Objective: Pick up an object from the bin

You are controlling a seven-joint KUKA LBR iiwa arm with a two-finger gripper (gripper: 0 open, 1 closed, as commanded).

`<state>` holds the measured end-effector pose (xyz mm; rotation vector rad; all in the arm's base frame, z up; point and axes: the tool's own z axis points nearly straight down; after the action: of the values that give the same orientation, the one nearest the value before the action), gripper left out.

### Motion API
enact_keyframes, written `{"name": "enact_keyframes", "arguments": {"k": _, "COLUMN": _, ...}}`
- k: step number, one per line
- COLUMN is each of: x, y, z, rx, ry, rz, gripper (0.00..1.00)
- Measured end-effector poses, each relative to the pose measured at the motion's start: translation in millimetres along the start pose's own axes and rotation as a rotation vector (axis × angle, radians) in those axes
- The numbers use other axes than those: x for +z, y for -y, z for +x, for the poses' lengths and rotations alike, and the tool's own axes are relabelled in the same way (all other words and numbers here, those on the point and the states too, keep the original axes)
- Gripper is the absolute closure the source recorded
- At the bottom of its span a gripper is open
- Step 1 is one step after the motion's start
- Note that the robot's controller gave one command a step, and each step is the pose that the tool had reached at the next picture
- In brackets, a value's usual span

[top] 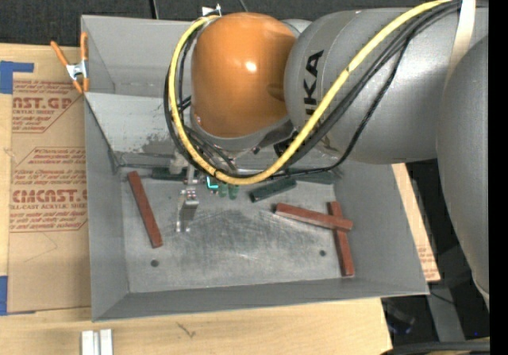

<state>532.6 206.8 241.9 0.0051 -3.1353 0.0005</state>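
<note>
The gripper [185, 225] is hanging with fingers [189, 201] pinched together, gripping nothing, over bare bin [238, 266] floor just right of the left brown stick [145, 209]. Well right of that stick, two more brown sticks [317, 218] are lying crossed.

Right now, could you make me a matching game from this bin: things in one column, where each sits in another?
1 gripper
2 lone brown stick
3 crossed brown sticks
4 dark green stick

A right side of the bin
B left side
C mid-bin, at the arm's edge
D over bare floor, right of the lone stick

Pairs: 1-D, 2-B, 3-A, 4-C
</note>
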Motion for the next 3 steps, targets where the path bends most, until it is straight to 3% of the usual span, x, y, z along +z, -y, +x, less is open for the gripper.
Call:
{"name": "enact_keyframes", "arguments": {"k": 1, "x": -4, "y": 1, "z": -1.9, "rx": 0.002, "ry": 0.008, "rz": -0.001, "gripper": 0.0}}
{"name": "enact_keyframes", "arguments": {"k": 2, "x": 48, "y": 29, "z": -13.3, "rx": 0.004, "ry": 0.014, "rz": -0.004, "gripper": 0.0}}
{"name": "enact_keyframes", "arguments": {"k": 3, "x": 78, "y": 55, "z": -27.6, "rx": -0.026, "ry": 0.003, "rz": 0.0, "gripper": 0.0}}
